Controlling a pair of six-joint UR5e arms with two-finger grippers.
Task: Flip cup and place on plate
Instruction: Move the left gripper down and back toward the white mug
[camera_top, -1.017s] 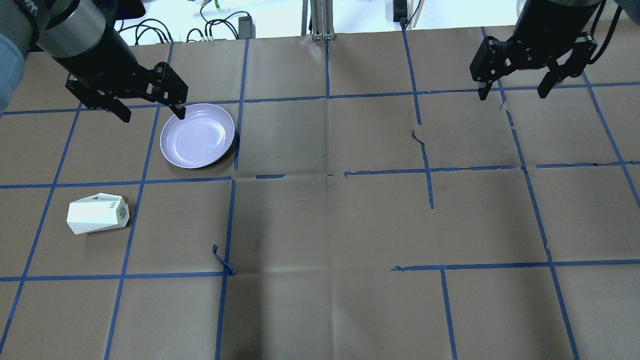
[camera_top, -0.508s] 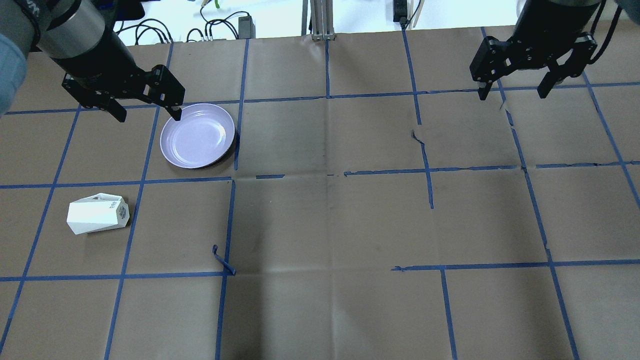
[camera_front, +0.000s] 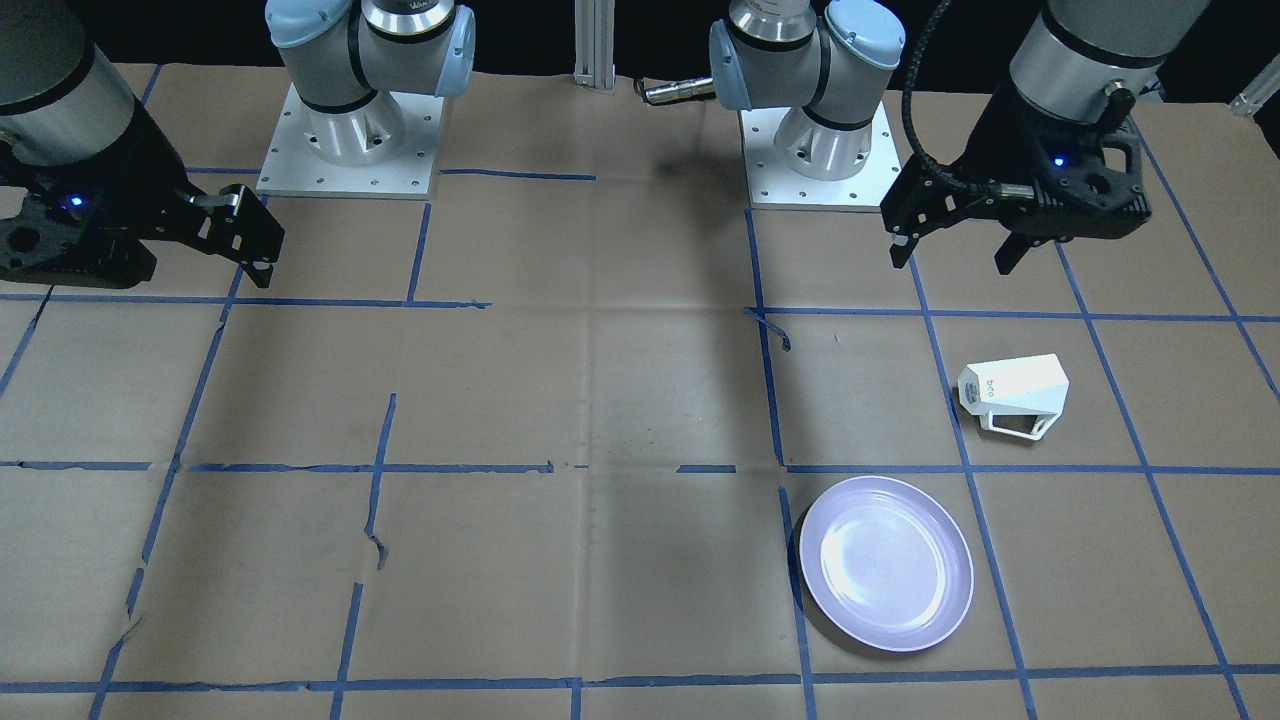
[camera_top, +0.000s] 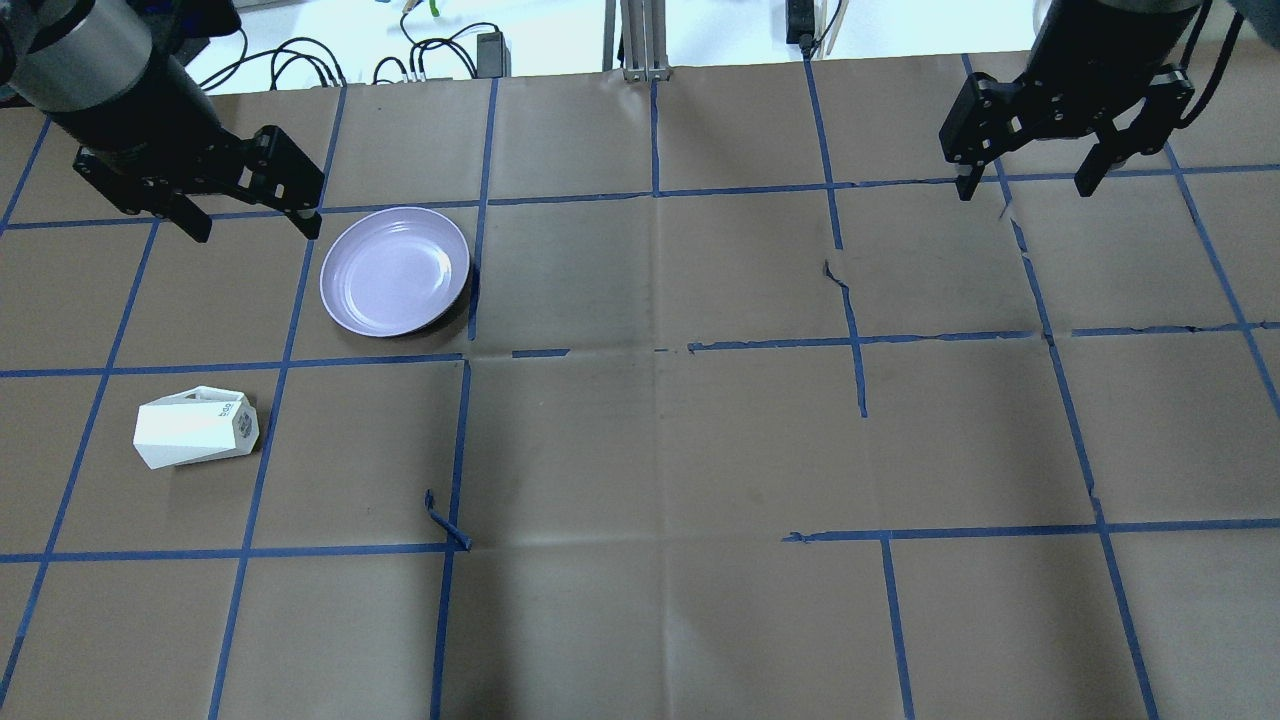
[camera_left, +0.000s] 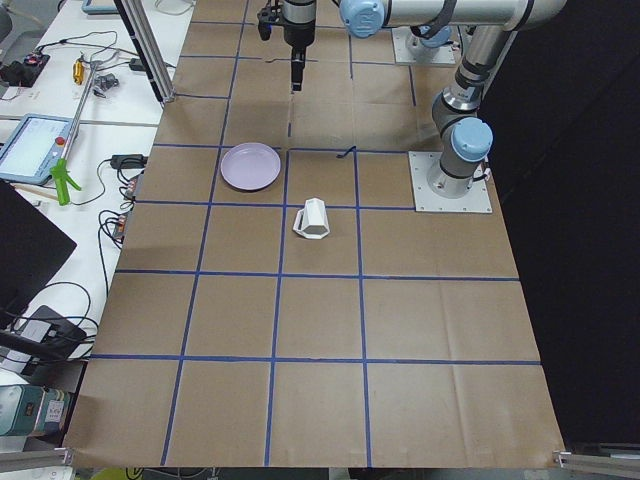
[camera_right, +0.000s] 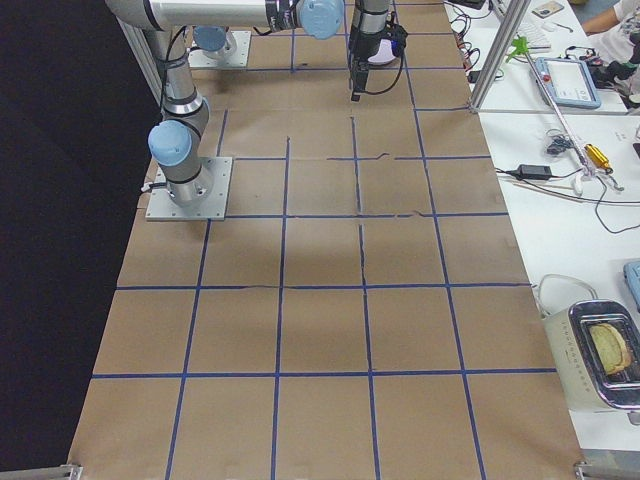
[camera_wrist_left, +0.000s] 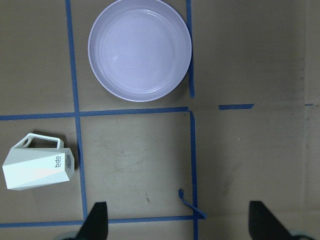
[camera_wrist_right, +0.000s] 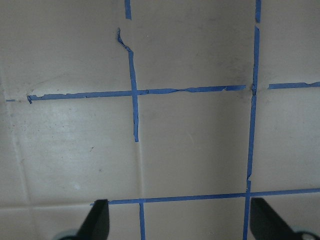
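The white faceted cup (camera_top: 195, 433) lies on its side on the table paper, its marked base toward the table's middle and its handle on the far side. It also shows in the front view (camera_front: 1012, 392) and the left wrist view (camera_wrist_left: 39, 167). The lavender plate (camera_top: 395, 271) sits empty beyond it, to the right; it also shows in the front view (camera_front: 886, 563) and the left wrist view (camera_wrist_left: 140, 49). My left gripper (camera_top: 255, 232) hangs open and empty, high up, left of the plate. My right gripper (camera_top: 1023, 192) is open and empty at the far right.
Brown paper with a blue tape grid covers the table (camera_top: 660, 450). A loose curl of tape (camera_top: 445, 520) sticks up near the cup's square. Cables (camera_top: 420, 55) lie beyond the far edge. The arm bases (camera_front: 345, 130) stand on the robot's side.
My left gripper has moved left, off the plate's rim, staying open. The cup, the plate and the right gripper have not moved.
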